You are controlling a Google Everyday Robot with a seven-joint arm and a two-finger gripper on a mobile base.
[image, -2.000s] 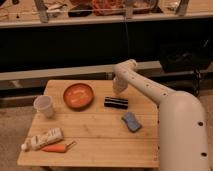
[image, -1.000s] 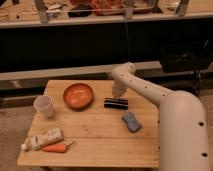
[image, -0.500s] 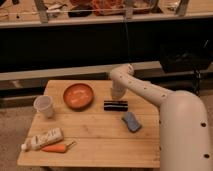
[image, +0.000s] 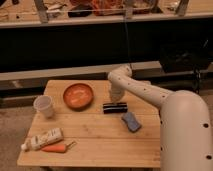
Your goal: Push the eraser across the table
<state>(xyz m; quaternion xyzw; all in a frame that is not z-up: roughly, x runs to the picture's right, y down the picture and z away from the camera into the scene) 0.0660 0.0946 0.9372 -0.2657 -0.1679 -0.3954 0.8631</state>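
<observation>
The eraser (image: 115, 107), a small black block with pale stripes, lies across the middle of the light wooden table (image: 100, 145), just right of the orange bowl. My gripper (image: 116, 97) comes down from the white arm right behind the eraser's far side, touching or nearly touching it. It is shut, and nothing is held in it.
An orange bowl (image: 78, 95) sits left of the eraser and a white cup (image: 44, 106) stands at the left edge. A blue-grey pad (image: 131, 121) lies to the eraser's near right. A white tube (image: 42, 139) and an orange carrot-like piece (image: 56, 148) lie at the near left corner.
The arm has dropped lower and drawn a little towards the near side. The eraser has slid slightly towards the front edge of the table.
</observation>
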